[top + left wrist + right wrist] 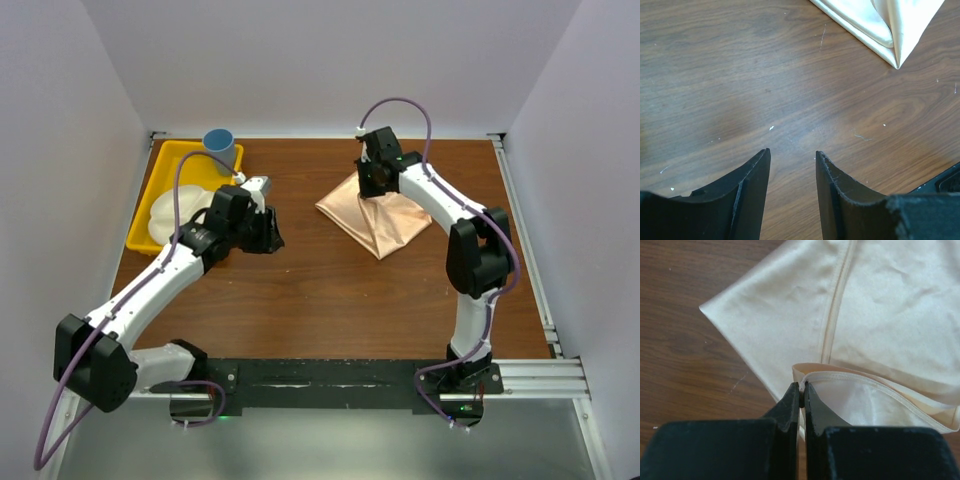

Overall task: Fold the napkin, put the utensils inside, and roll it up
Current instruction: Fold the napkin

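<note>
In the far left corner of the desk (330, 300): a yellow tray (178, 165). Inside the tray, a white plate (160, 218), partly hidden behind the left arm. At the tray's far right corner, a blue cup (219, 145), standing up. Hard to tell what is in the cup or on the plate.

Near the far edge of the desk, a bit right of the middle: the peach napkin (390, 225). Folded into a pointy shape, with one point toward the near edge. Lifted up at a hem across its middle.

Right there on that hem: the right gripper (802, 386), squeezed tight, with the cloth edge pinched between its fingers.

Just beside the tray, over bare wood: the left gripper (791, 156). Fingers apart, nothing between them. Not touching the napkin, with just one cloth corner showing at the top of the left wrist view.
</note>
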`<control>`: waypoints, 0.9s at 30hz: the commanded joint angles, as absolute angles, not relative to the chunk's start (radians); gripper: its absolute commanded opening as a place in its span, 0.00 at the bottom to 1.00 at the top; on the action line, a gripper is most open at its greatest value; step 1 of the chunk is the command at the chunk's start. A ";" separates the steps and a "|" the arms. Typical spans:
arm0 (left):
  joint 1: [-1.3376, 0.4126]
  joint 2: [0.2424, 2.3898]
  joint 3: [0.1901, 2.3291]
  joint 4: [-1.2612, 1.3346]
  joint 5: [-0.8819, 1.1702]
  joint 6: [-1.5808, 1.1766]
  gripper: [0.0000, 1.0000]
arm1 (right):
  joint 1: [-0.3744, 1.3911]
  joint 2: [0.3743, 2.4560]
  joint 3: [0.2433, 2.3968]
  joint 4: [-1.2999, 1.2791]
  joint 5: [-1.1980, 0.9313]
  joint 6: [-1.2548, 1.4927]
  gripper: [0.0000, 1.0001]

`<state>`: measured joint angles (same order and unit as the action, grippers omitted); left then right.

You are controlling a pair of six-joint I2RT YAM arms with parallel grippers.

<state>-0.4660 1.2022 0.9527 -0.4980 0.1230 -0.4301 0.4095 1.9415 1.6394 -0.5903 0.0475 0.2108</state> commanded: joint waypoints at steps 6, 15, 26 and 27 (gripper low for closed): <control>-0.465 1.243 1.043 -0.537 0.107 -0.449 0.46 | 0.463 2.043 1.816 -0.557 -0.086 0.126 0.00; -0.465 1.266 1.058 -0.546 0.112 -0.446 0.46 | 0.482 2.146 1.916 -0.597 -0.133 0.104 0.00; -0.465 1.301 1.078 -0.519 0.132 -0.428 0.47 | 0.486 2.224 1.974 -0.637 -0.217 0.132 0.16; -0.465 1.307 1.084 -0.508 0.138 -0.425 0.48 | 0.485 2.239 1.999 -0.650 -0.247 0.159 0.25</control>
<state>-0.4660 1.2919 1.0306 -0.5472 0.1169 -0.4343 0.4797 2.2158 1.9079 -0.6193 -0.1471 0.1265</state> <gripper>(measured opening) 0.463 0.134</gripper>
